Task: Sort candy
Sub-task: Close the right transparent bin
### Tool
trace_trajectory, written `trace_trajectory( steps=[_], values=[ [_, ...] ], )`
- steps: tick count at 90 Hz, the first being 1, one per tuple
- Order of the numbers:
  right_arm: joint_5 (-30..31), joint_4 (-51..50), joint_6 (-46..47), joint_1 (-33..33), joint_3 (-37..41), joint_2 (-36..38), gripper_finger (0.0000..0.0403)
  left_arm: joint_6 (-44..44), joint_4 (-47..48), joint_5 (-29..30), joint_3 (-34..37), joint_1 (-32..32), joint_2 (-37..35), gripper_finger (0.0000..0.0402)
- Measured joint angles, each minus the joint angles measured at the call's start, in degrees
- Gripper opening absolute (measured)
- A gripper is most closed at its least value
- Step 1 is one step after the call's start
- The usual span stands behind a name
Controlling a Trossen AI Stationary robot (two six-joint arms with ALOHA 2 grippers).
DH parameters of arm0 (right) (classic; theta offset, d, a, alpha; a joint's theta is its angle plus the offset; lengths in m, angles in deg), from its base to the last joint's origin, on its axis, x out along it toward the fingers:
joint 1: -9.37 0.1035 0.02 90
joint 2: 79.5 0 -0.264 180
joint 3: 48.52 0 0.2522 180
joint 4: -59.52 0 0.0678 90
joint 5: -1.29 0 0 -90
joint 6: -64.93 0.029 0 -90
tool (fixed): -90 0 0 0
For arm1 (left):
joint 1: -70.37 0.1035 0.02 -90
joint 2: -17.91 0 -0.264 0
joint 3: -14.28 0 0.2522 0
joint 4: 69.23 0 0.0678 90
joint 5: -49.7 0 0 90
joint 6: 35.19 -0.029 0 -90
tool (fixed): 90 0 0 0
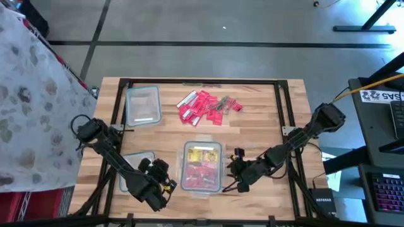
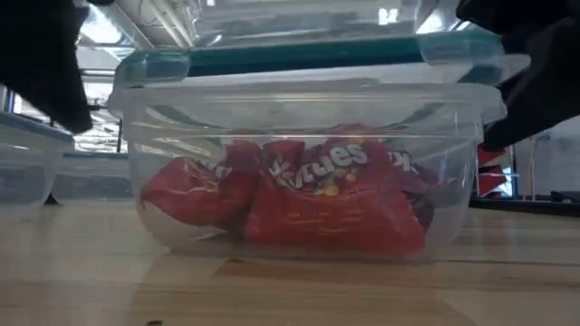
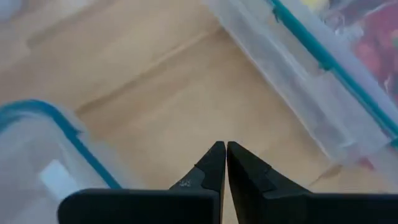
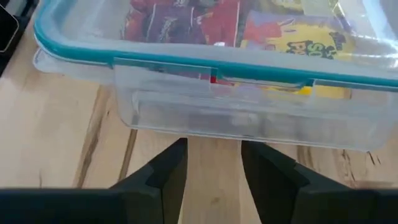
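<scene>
A clear tub (image 1: 202,165) with a teal-rimmed lid stands near the table's front middle. It holds red and yellow candy packs (image 4: 186,25), and red ones (image 2: 317,195) show through its wall. A loose pile of red candy (image 1: 205,106) lies on the table at the far middle. My right gripper (image 4: 211,155) is open just right of the tub, its fingers level and pointing at the lid's side flap (image 4: 236,118), a small gap off. My left gripper (image 3: 225,152) is shut above bare wood, between the tub (image 3: 311,74) and another tub's teal-rimmed lid (image 3: 37,155).
An empty clear container (image 1: 144,104) sits at the far left. A clear tub with its lid (image 1: 136,170) on stands at the near left under my left arm. A dark frame rail (image 1: 202,82) runs round the tabletop. Bare wood lies between the pile and the tub.
</scene>
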Motion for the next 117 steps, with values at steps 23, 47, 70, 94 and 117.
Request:
trace_trajectory(
  steps=[23, 47, 70, 94, 117],
  values=[
    [-0.36, 0.35, 0.53, 0.0, 0.0, -2.58, 0.0137, -3.47, -9.95, 3.59, 5.08, 1.67, 0.0, 0.0],
    [-1.15, 1.46, 0.65, 0.0, 0.0, -2.6, 0.0137, -4.28, -9.47, 6.76, 4.72, 1.43, 0.0, 0.0],
    [-1.65, 1.84, 0.67, 0.0, 0.0, -2.6, 0.0137, -7.52, -7.42, 11.49, 1.51, 1.41, -0.09, 0.0],
    [-2.83, 0.95, -0.21, 0.02, -2.71, -2.62, 0.0137, -6.96, -1.0, 12.23, -1.32, 1.41, -0.15, 0.0],
    [-4.14, -2.41, -1.04, 0.07, -3.91, -2.62, 0.0137, -4.1, 2.42, 12.34, -1.59, 1.41, -0.15, 0.0]
  ],
)
